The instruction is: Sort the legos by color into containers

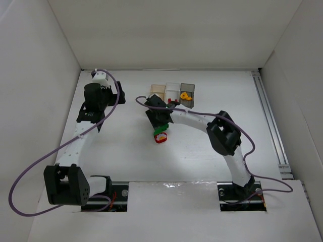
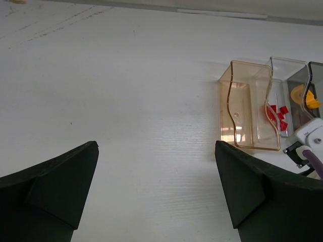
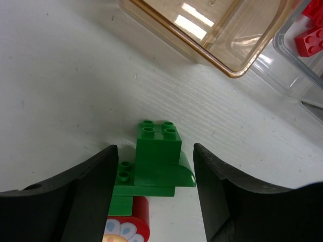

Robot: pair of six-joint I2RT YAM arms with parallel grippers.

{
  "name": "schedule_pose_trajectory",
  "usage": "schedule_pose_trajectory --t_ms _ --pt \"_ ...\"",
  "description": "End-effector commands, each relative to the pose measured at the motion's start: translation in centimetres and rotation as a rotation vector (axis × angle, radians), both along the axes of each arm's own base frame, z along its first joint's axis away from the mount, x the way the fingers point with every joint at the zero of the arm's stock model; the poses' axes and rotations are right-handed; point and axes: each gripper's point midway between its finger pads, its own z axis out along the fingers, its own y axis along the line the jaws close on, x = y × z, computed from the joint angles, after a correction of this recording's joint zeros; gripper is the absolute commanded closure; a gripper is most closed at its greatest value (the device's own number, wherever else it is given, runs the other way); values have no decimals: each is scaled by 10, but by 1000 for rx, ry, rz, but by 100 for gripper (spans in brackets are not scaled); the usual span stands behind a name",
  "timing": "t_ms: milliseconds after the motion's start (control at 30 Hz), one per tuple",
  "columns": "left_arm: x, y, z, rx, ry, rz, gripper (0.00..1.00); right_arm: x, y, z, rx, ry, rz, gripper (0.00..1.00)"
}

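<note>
Studded green brick (image 3: 159,151), glossy amber box (image 3: 217,30)

White arms (image 1: 75,146) with black joints (image 1: 68,184), purple cables (image 2: 314,160).

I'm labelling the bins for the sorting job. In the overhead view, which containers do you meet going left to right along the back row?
amber container → clear container → dark grey container, which has an orange piece inside.
</note>
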Motion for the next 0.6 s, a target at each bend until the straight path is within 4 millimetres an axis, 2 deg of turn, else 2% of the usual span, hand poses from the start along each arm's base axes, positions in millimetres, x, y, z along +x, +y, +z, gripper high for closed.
schedule_pose_trajectory --t_ms 0,233,267,333,367,433,467,567 --pt "1 1 18 -8 -67 -1 0 10 8 10 44 -7 -35 34" --pt "1 1 10 -7 -48 -1 0 10 8 6 51 18 -30 46" --pt "1 1 10 -7 -48 -1 0 10 8 6 51 18 -30 52" --pt "1 2 10 2 -50 -4 0 13 4 2 44 24 -39 57" --pt "0 6 4 11 -38 2 0 13 4 2 44 24 -39 63" --pt "-5 8 6 7 -64 1 0 12 5 1 50 30 -35 73" --pt "-4 6 8 11 -74 -14 0 12 5 1 50 30 -35 73" --pt "-11 4 10 16 -117 -47 0 13 5 6 56 24 -34 89"
